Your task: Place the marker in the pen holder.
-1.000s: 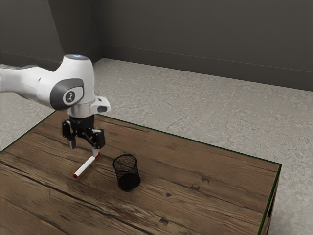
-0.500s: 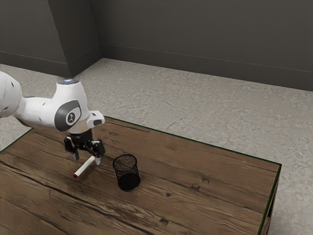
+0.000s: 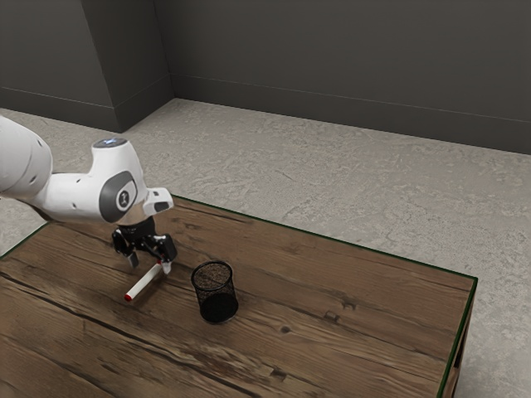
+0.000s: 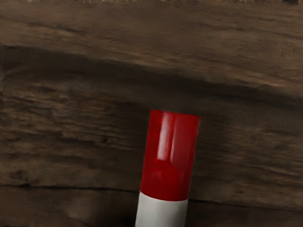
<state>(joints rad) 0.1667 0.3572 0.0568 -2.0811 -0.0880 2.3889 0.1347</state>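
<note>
Reaching low over the white marker [image 3: 143, 283], tool [image 3: 149, 264] spread apart, black pen holder [image 3: 216, 292] upright nearby

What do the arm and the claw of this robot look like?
The arm is glossy white with rounded segments, a dark grey oval patch bearing a small round logo, and a bluish disc on top. The claw is black, two-fingered, with pale tips.

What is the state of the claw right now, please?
Claw: open, fingers spread apart, low at the marker, holding nothing.
</note>
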